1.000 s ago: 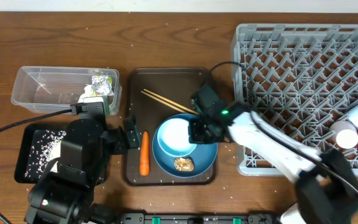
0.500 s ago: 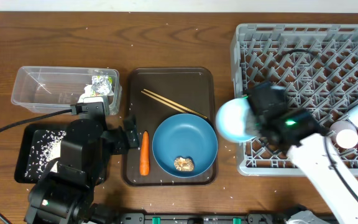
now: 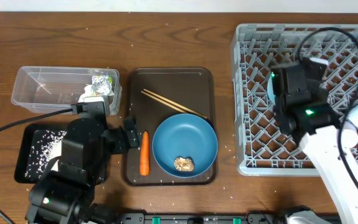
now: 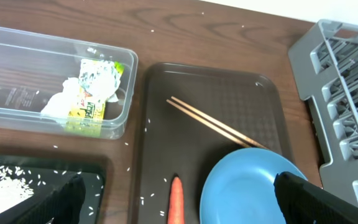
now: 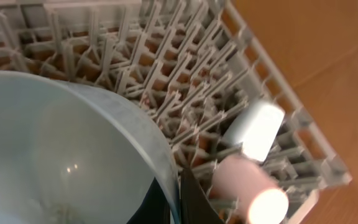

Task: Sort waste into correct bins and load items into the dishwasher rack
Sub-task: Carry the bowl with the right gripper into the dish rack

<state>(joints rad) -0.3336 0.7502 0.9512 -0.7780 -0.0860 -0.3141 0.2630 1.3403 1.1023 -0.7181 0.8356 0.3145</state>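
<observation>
One white bowl point(image 5: 55, 155), rim pinched in closed right end effector point(image 5: 174, 198) over dishwasher rack point(image 3: 328, 37): likely rigid, glossy, slippery, chip-prone; hold rim firmly. Left end effector point(image 4: 188, 196) gapes empty.

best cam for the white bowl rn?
Right wrist: the white bowl fills the frame's left, its inside and rim clear, with the right hand shut on the rim, above the dishwasher rack. Overhead shows only a pale sliver of it beside the right arm. Left wrist doesn't show it.
</observation>
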